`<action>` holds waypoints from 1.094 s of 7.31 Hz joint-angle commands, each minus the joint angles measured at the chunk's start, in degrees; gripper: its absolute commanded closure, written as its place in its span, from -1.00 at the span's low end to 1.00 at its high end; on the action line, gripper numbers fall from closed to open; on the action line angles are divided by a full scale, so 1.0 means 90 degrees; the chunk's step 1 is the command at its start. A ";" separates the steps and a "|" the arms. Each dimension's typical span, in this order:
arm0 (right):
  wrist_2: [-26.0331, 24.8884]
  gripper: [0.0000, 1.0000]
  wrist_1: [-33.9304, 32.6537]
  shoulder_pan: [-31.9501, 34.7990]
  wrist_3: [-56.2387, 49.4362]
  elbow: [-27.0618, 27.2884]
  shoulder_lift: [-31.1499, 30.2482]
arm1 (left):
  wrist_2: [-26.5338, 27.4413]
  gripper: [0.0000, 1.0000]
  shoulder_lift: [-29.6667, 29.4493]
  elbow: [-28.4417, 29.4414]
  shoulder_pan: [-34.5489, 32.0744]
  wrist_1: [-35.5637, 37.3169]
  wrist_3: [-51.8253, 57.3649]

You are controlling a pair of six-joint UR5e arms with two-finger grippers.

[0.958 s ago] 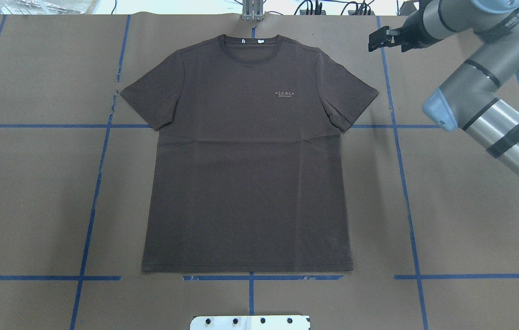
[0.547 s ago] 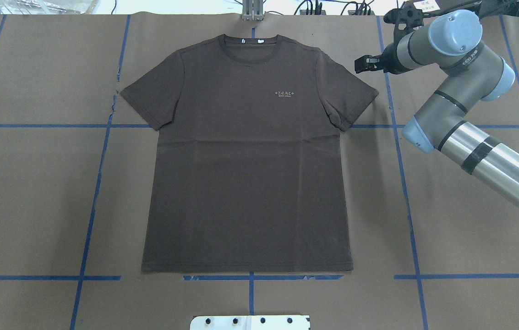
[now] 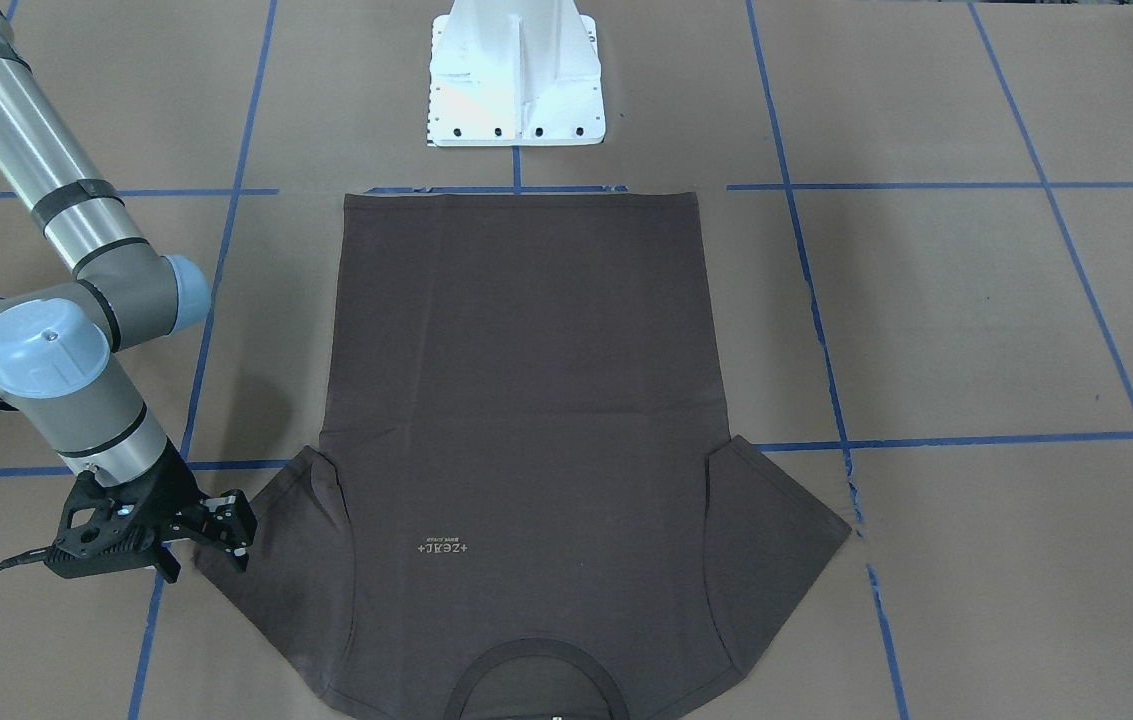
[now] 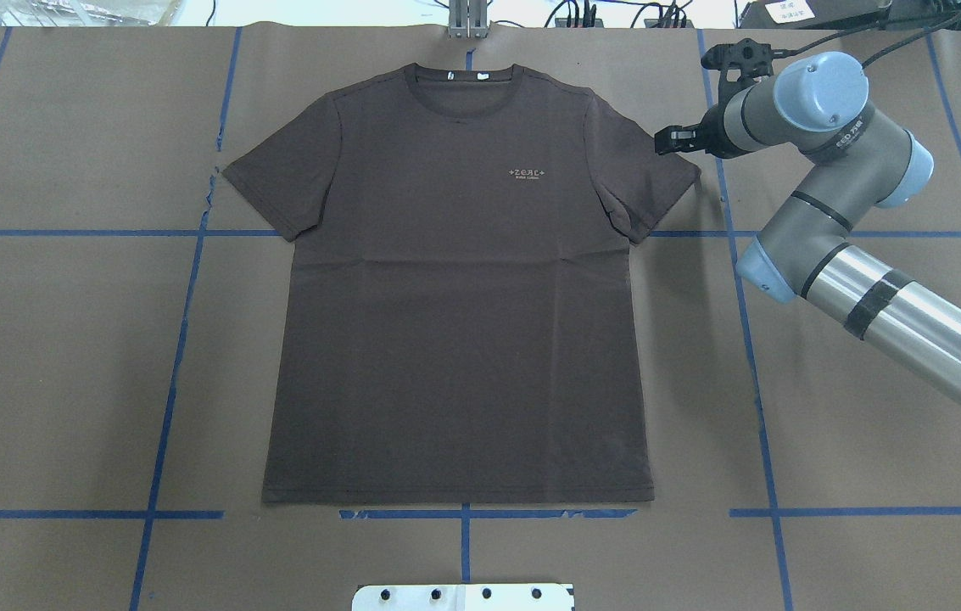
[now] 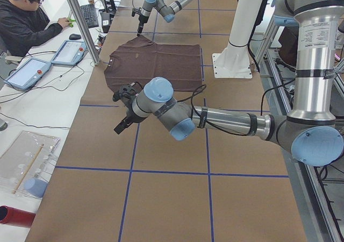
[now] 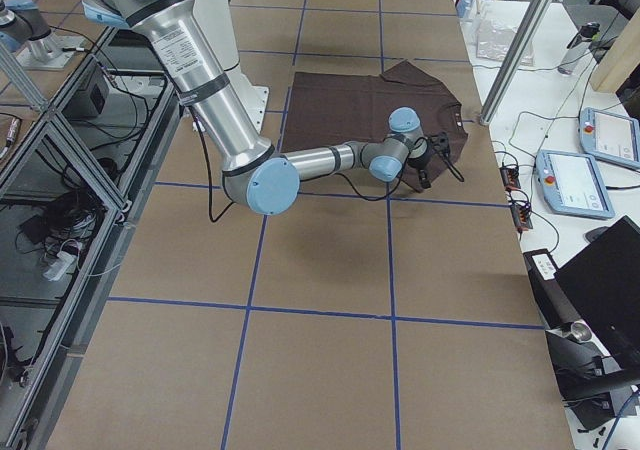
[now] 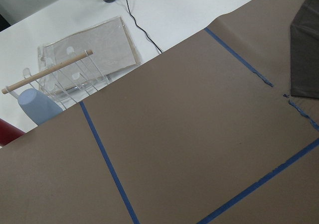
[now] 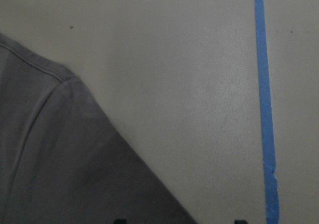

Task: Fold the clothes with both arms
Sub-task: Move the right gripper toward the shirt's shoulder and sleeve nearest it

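Observation:
The dark brown T-shirt (image 4: 455,297) lies flat and face up on the brown paper, collar at the far side and hem toward the robot's base; it also shows in the front view (image 3: 526,380). My right gripper (image 4: 668,140) stands open at the outer edge of the sleeve (image 4: 658,174) on its side, fingers pointing down (image 3: 226,535). In the right wrist view the sleeve (image 8: 60,159) fills the lower left. My left gripper (image 5: 121,126) hangs over bare paper well away from the shirt; I cannot tell if it is open or shut.
Blue tape lines (image 4: 751,339) grid the paper. The white pedestal base (image 3: 516,90) stands behind the hem. A person (image 5: 27,16) sits at a side desk with tablets (image 5: 67,51). A clear rack with a wooden dowel (image 7: 65,79) lies past the paper's edge.
The right arm has come down, bringing its gripper almost straight down to the shirt's sleeve edge. The shirt has not moved.

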 commanded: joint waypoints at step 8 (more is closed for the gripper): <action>-0.0228 -0.08 0.0011 -0.0149 0.0008 -0.0053 -0.0084 | 0.0001 -1.00 -0.0077 0.0088 0.0000 -0.0009 0.0005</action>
